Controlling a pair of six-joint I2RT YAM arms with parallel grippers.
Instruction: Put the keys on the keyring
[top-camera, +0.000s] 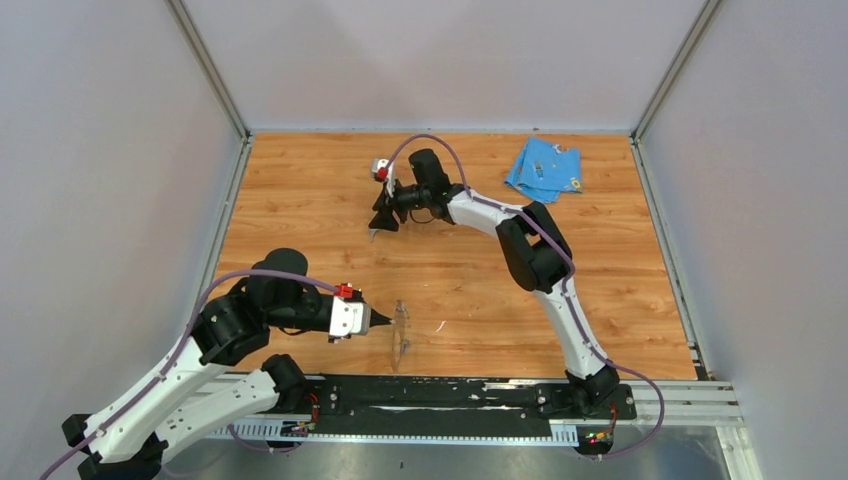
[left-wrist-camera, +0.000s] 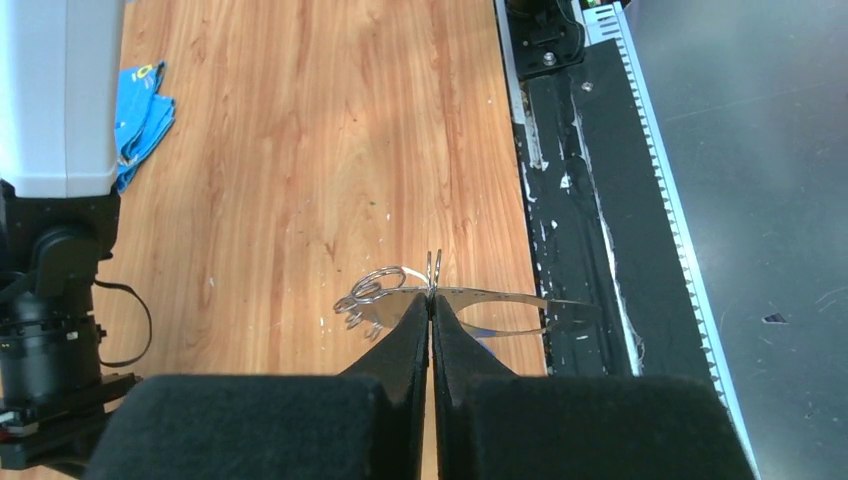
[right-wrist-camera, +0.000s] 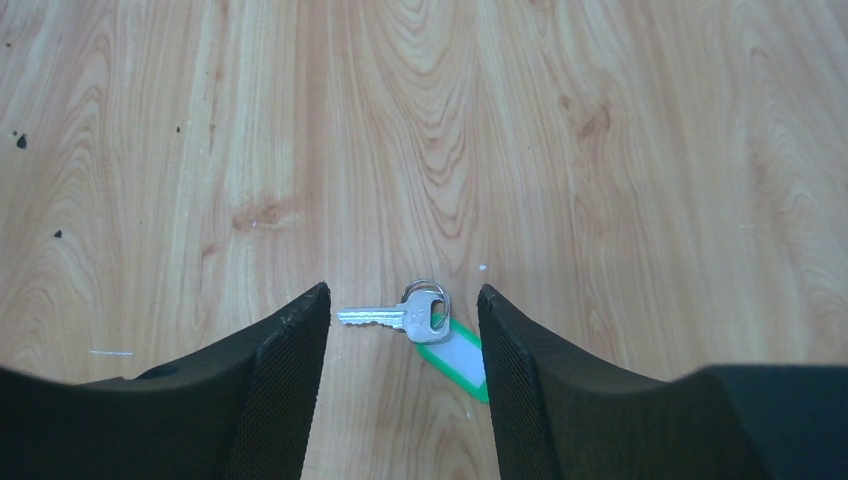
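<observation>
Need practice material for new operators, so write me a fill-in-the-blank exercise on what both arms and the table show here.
1. The left gripper has its fingers ____ (open or shut) on the keyring.
2. The key lying between the open fingers of the right gripper carries a ____ tag.
3. In the top view, the light-blue cloth lies in the far ____ corner of the table.

Missing words: shut; green; right.
</observation>
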